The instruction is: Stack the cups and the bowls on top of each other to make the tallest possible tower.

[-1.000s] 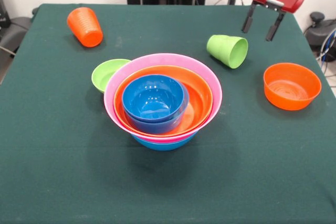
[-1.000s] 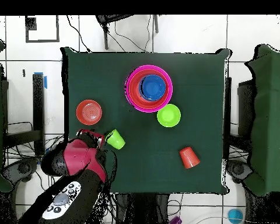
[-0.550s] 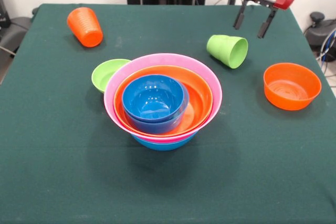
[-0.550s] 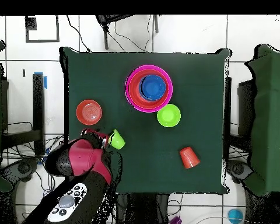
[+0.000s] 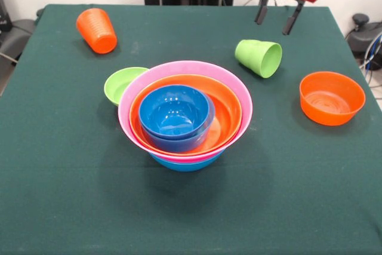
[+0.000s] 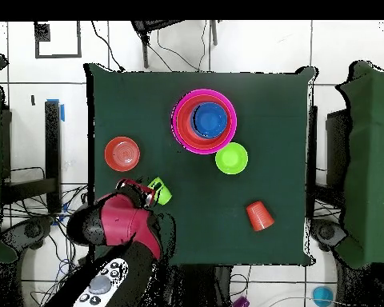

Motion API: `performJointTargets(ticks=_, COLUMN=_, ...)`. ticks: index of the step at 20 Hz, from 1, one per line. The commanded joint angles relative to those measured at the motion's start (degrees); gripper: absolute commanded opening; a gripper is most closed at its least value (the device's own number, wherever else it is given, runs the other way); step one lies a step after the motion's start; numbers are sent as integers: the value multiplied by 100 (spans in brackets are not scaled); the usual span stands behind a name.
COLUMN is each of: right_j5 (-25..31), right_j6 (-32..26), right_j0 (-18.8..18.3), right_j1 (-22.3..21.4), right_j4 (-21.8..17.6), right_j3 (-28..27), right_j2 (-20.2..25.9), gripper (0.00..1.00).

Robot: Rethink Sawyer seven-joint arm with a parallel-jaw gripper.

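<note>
Since a second ago the tool [image 5: 276, 20] has slid up and back across the bench [image 5: 54, 147], from out by the orange bowl's side to just behind the green cup [image 5: 259, 57], and it's now hanging above it with its two fingers spread apart and nothing in them. Nothing else has budged. Progress-wise I'd say we're roughly halfway: the tower [image 5: 185, 114] sits mid-bench with a big blue bowl at the bottom, pink one in that, orange in that, and a small blue bowl [image 5: 176, 113] nested on top. Still loose: the small green bowl [image 5: 121, 83] touching the pink rim on one side, the small orange bowl [image 5: 332, 97] well off to the other side, the green cup lying on its side with its mouth facing the orange bowl, and the orange cup [image 5: 96, 30] tipped over at the far corner. Looks to me like the green cup is the next target, and being on its side it could roll when grabbed.
</note>
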Motion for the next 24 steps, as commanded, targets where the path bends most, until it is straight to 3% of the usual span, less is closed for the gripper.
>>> performJointTargets(ticks=1, right_j5=58, right_j6=582, right_j0=-78, right_j1=-203, right_j4=-373, right_j3=547, right_j2=623, gripper=100)
performJointTargets(ticks=18, right_j5=-417, right_j6=578, right_j0=-220, right_j1=-39, right_j4=-402, right_j3=678, right_j2=936, gripper=100)
performJointTargets(ticks=24, right_j5=-1024, right_j6=803, right_j0=-479, right_j1=150, right_j4=-458, right_j3=752, right_j2=1205, gripper=100)
